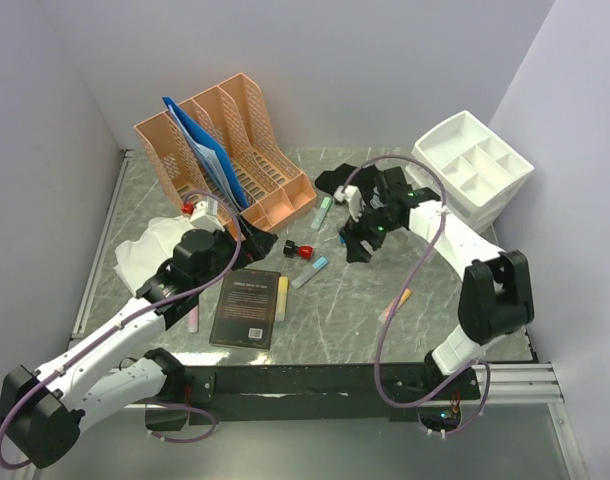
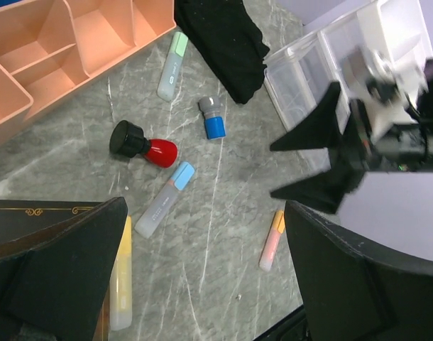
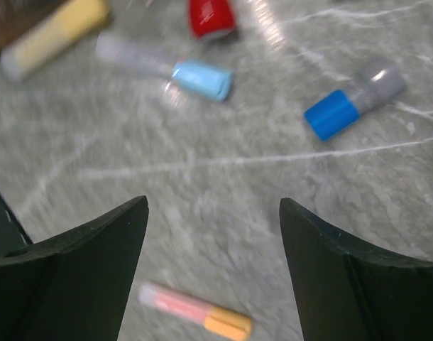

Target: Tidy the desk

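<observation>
Downward, right tool (image 3: pixel 213 206) gapes — over desk (image 3: pixel 223 135).

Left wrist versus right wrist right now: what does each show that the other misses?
Left wrist only: the peach file rack, green-capped highlighter, black cloth, white organizer, black book and the right gripper seen from outside. Right wrist only: nothing new, just a closer look. Both: the yellow highlighter, red stamp, blue-capped highlighter, blue-and-grey tube and pink-and-orange highlighter on the desk.

Pink-orange highlighter (image 3: pixel 195 311) beneath right gripper (image 3: pixel 213 202), behind its tips. Beyond tips: blue-capped marker (image 3: pixel 167 67), blue-grey stick (image 3: pixel 353 106), red stamp (image 3: pixel 211 18); yellow highlighter (image 3: pixel 53 35) far left.
</observation>
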Controlling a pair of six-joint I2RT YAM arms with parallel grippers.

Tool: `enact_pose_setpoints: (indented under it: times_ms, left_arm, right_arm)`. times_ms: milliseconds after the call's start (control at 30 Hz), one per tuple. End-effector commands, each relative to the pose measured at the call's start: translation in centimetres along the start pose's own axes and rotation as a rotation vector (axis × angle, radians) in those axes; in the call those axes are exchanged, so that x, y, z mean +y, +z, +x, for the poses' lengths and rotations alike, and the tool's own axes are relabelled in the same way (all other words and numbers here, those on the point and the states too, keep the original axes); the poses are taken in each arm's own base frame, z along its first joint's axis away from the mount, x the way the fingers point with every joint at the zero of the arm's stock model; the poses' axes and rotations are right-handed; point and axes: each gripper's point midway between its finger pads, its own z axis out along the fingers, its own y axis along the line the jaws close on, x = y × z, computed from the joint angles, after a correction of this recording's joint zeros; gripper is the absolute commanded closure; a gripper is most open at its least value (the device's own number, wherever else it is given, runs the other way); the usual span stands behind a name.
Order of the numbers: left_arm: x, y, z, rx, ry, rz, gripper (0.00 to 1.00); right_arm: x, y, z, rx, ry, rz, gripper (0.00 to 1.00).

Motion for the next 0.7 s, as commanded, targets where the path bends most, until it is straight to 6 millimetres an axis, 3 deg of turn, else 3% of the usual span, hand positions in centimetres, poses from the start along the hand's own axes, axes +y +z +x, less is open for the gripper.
enact_pose_setpoints:
  times_ms: [0, 67, 200, 467, 667]
  left_arm:
    - [-0.3, 0.4, -0.6, -0.033, -0.021, 0.016, 0.01]
    - [-0.3, 0.5, -0.6, -0.036, -0.027, 0.014, 0.01]
    - [0.0, 0.8, -0.4, -0.033, -0.03, 0.01, 0.01]
    - [0.1, 1.1, -0.4, -0.029, -0.023, 0.003, 0.01]
    - [0.1, 1.5, -0.2, -0.02, -0.021, 0.005, 0.0]
  right_arm:
    - [-3.7, 0.9, -4.8, -0.108, 0.347, 0.182, 0.18]
    - [-5.9, 1.7, -4.8, -0.103, 0.455, 0.298, 0.2]
    - [-8.3, 3.8, -4.5, -0.092, 0.566, 0.426, 0.2]
    - [-9.5, 7.0, -4.9, -0.06, 0.615, 0.445, 0.34]
    - [-9.8, 9.4, -3.6, 0.012, 0.621, 0.461, 0.45]
